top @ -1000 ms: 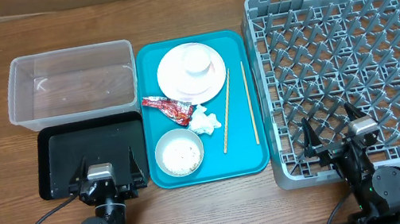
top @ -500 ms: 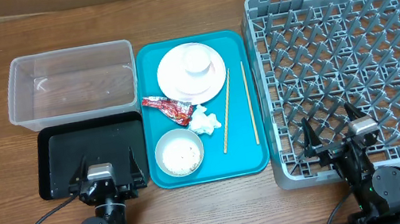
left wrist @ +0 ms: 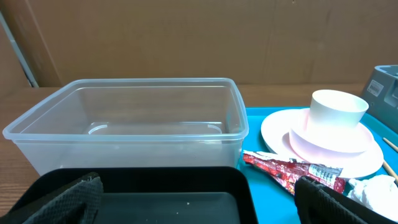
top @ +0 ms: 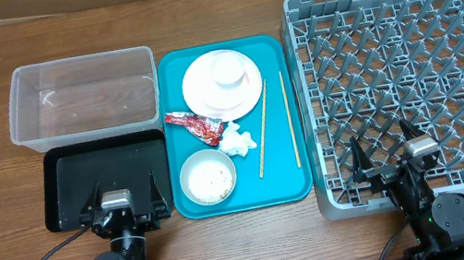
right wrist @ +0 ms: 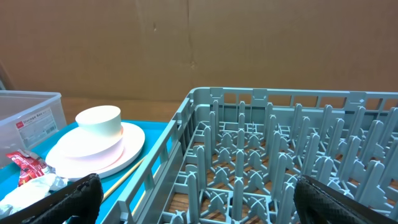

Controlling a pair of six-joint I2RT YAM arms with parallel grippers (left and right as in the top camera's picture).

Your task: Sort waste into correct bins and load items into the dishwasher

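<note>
Start from rest: left gripper [top: 123,196] parked at 6 o'clock over the near edge of the shallow black rectangular tray [top: 98,165], jaws spread wide, holding nothing. Right gripper [top: 385,151] likewise at 6 o'clock, just inside the near wall of the large square grey plastic dish rack [top: 301,91], jaws equally wide and empty.

Probably best to begin with the waste, all of it on the flat teal tray [top: 286,177] at table centre: crinkled red snack wrapper [top: 194,125] mid-tray, crumpled white paper tissue [top: 233,139] just beside it at 4 o'clock, loose white rice grains [top: 212,180] inside the white bowl [top: 184,170] at the tray's 7 o'clock corner.

Reach with the left arm toward 1 o'clock and close on the wrapper's 10 o'clock end, away from the tissue, so as not to pinch both at once. Stay low but clear of the round white and pale pink plates [top: 198,93] stacked at 12 o'clock with the small white cup [top: 228,68] on top. Lift straight up, then carry toward 10 o'clock for the clear plastic rectangular tub [top: 83,102] or back over the black tray; impossible to tell from here which bin takes what.

Leave the two thin wooden chopsticks [top: 262,130], lying along the tray's 3 o'clock side, for the right arm, being nearest the rack.
</note>
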